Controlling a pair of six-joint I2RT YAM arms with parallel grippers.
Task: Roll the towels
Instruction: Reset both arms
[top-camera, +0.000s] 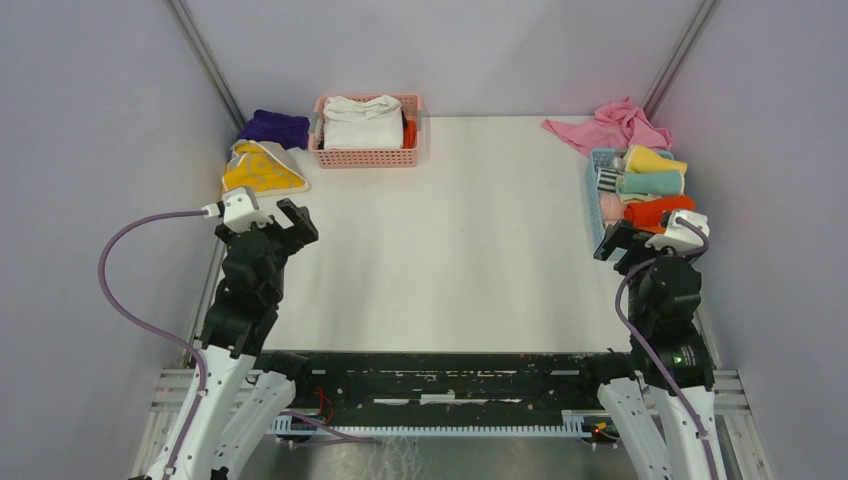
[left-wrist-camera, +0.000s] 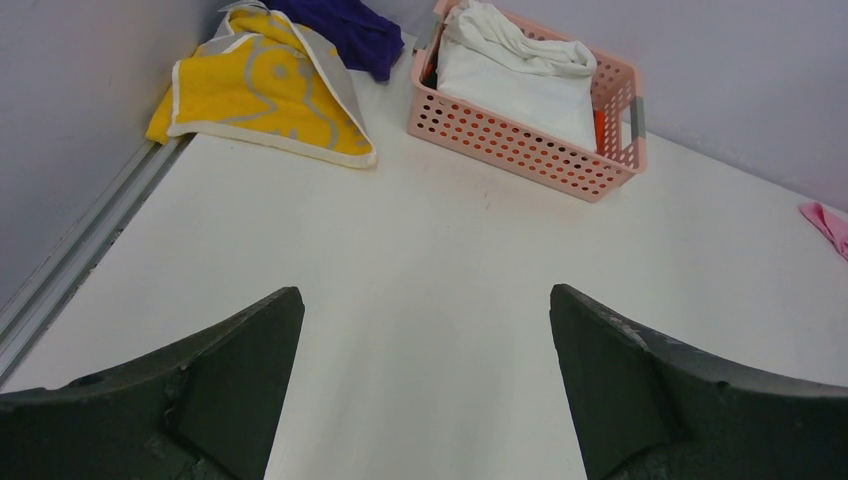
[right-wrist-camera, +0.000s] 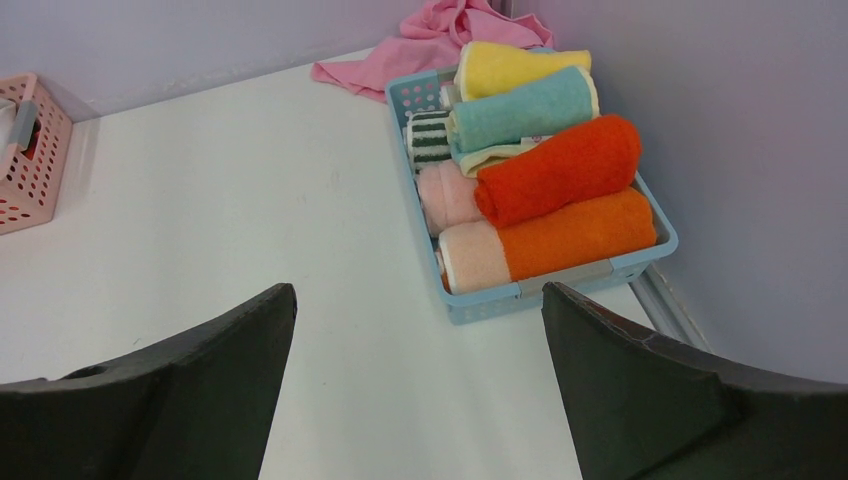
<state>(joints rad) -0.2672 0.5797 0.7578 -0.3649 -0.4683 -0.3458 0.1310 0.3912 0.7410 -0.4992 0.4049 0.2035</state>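
Observation:
A yellow towel (top-camera: 262, 170) with a grey pattern lies unrolled at the far left; it also shows in the left wrist view (left-wrist-camera: 262, 85). A purple towel (top-camera: 273, 127) lies crumpled behind it. A pink towel (top-camera: 605, 125) lies loose at the far right. A blue basket (right-wrist-camera: 560, 280) holds several rolled towels: yellow (right-wrist-camera: 520, 68), teal (right-wrist-camera: 525, 108), orange-red (right-wrist-camera: 560, 170) and orange (right-wrist-camera: 575, 235). My left gripper (left-wrist-camera: 425, 295) is open and empty above bare table, short of the yellow towel. My right gripper (right-wrist-camera: 419, 290) is open and empty just in front of the blue basket.
A pink perforated basket (left-wrist-camera: 500, 140) with folded white cloth (left-wrist-camera: 520, 75) stands at the far middle left, also seen from above (top-camera: 365, 157). Grey walls with metal rails close in the table on the left, right and back.

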